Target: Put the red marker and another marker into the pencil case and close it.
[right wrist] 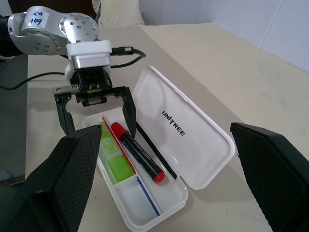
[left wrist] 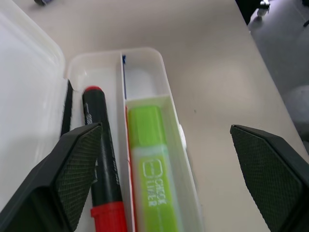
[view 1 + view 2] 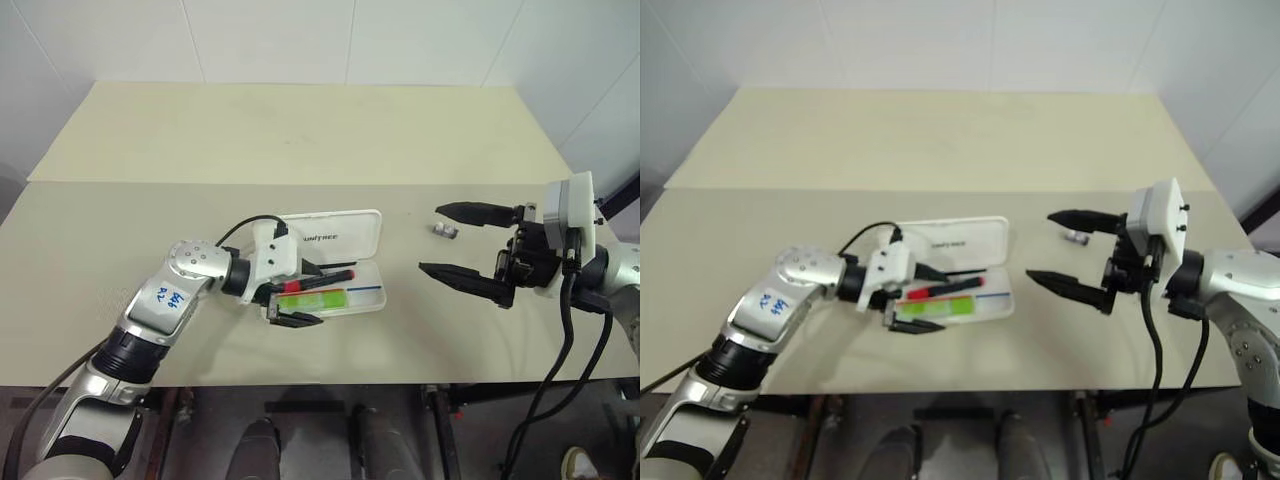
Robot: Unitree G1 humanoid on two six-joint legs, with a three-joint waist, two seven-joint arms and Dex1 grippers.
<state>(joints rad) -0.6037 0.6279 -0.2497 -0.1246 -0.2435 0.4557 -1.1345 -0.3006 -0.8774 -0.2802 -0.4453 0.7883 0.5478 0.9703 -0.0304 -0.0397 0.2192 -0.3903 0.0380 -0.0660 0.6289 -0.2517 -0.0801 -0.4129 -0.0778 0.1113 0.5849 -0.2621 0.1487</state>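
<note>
Pencil case [image 1: 193,145]: lid open, near table's [image 3: 300,130] front edge; red marker [image 1: 137,152] and green marker [image 1: 115,159] inside. Left gripper [image 3: 303,293]: angled down over case, released. Right gripper [image 3: 462,243]: level, released, empty.

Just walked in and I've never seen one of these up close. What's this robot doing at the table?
It is packing a white pencil case, which lies open on the table. The red marker and the green marker both lie in its tray. The left tool hangs open right over them, gripping nothing. The right tool waits open off to the side, near a small grey object. The lid is not yet shut.
</note>
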